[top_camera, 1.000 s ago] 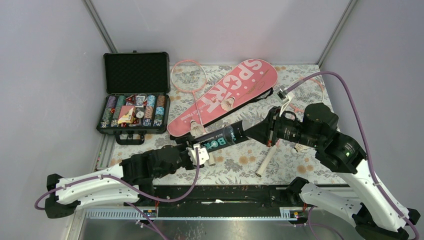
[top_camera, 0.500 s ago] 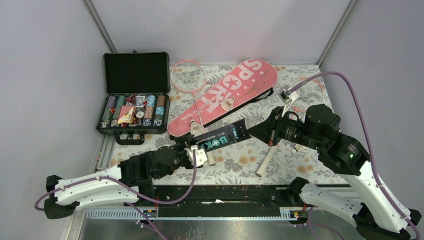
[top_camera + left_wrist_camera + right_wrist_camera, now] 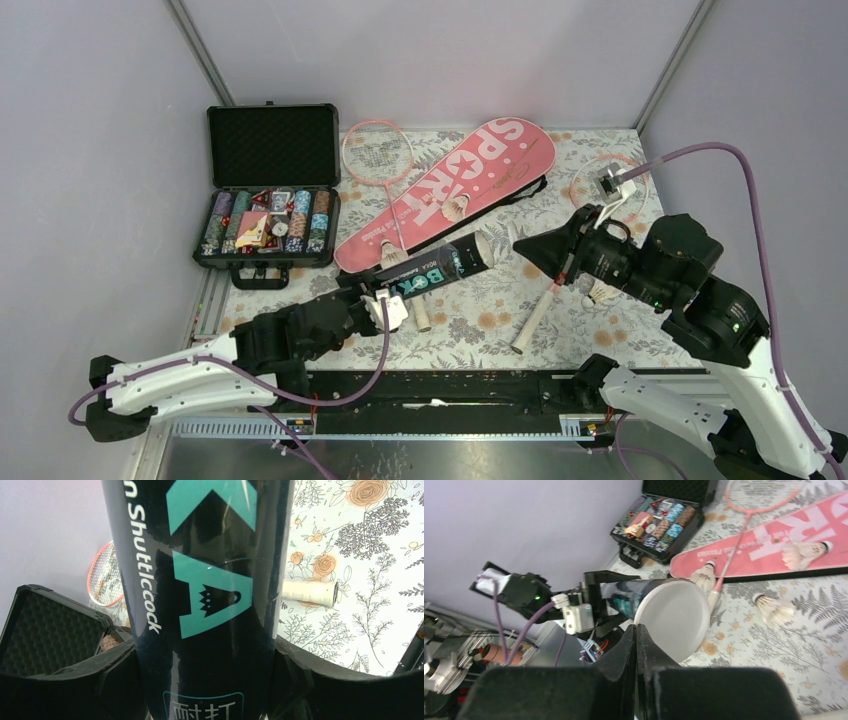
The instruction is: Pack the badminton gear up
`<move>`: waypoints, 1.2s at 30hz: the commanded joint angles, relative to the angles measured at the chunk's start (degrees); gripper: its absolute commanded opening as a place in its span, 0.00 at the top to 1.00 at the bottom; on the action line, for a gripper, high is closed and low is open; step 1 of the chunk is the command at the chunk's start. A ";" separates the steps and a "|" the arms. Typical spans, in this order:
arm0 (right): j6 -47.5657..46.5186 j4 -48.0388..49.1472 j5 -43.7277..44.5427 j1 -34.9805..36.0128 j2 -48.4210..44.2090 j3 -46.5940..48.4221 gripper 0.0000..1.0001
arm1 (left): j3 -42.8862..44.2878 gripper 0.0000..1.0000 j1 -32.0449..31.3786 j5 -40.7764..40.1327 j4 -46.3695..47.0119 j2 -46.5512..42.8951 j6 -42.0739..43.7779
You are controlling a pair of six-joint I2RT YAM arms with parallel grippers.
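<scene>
Right pincer (image 3: 521, 246) now farther from tube (image 3: 440, 268)

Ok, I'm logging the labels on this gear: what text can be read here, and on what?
"SPORT": big white letters on the pink racket bag.
"BOKA": big teal letters on the black tube.
"Shuttlecock": white, along the tube.
"耐打": teal-framed, on the tube.
Smaller line on the bag and the poker chips' markings: too small to read.
</scene>
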 commanded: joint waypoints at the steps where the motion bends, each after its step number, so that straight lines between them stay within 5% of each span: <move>1: 0.78 -0.67 8.27 -0.12 0.76 -2.41 1.00 | 0.89 0.62 0.11 -2.94 2.37 -1.55 0.20; 13: 6.77 7.92 30.29 -0.37 3.17 -25.04 1.00 | -1.67 0.61 0.09 -15.37 6.60 -5.42 0.96; 25: 20.62 23.36 31.53 -7.63 21.82 -38.90 1.00 | -1.59 0.61 0.03 -19.70 7.18 -7.24 0.47; 33: 25.90 23.16 28.42 -11.52 29.13 -38.15 1.00 | -1.53 0.61 0.03 -19.18 7.18 -7.77 -0.03; 36: 27.24 20.24 28.41 -12.74 30.37 -36.60 0.87 | -1.46 0.60 0.03 -19.26 7.11 -7.29 -0.13</move>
